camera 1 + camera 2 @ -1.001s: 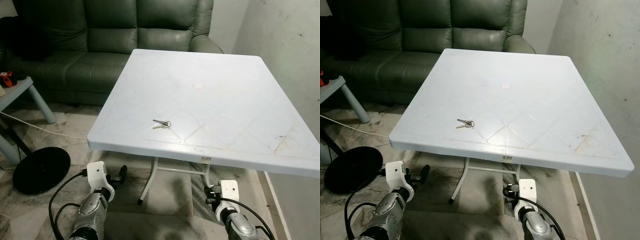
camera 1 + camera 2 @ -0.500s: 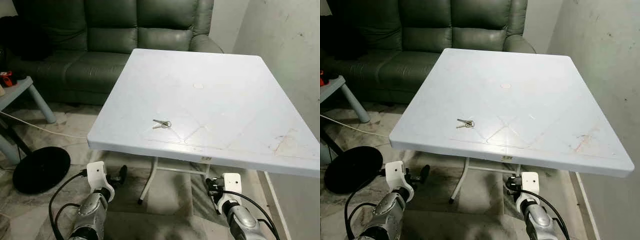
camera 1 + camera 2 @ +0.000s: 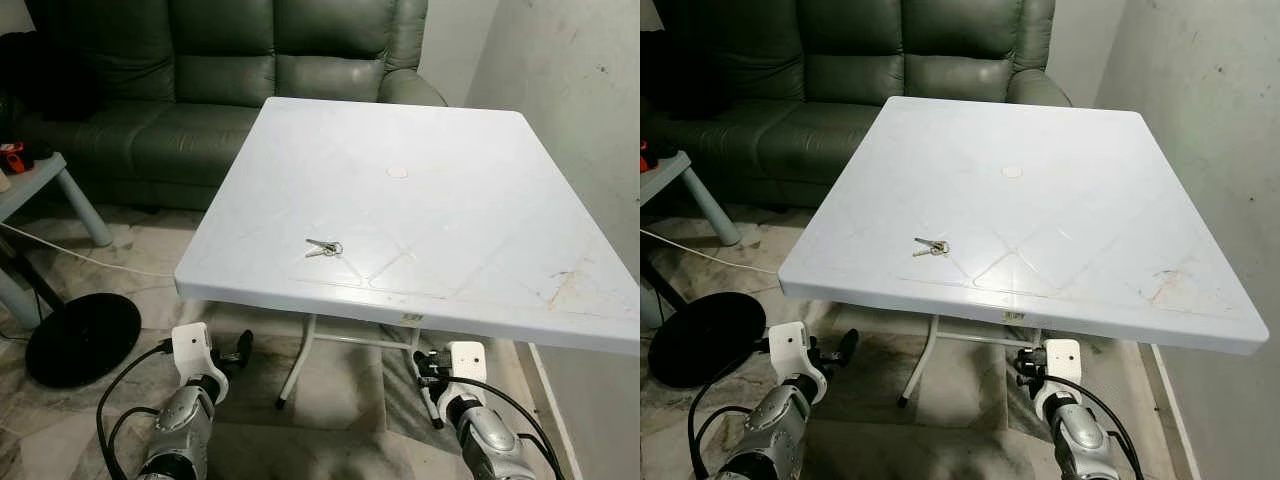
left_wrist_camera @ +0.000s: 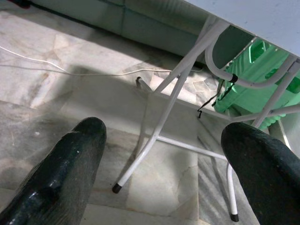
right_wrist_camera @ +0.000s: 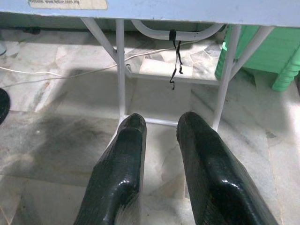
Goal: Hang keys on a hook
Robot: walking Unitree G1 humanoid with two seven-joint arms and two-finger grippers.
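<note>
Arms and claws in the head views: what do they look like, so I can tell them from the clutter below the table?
Both arms are silver metal cylinders with a white plastic block at each wrist. Black cables loop from the left arm and right arm. The left claw and right claw each have two long, rounded, glossy black fingers.

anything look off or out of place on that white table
Mostly no. The keys lie loose near the front edge of the white table, not on a hook. The tabletop has a rust-coloured stain at its front right corner. Nothing looks spilled or broken.
</note>
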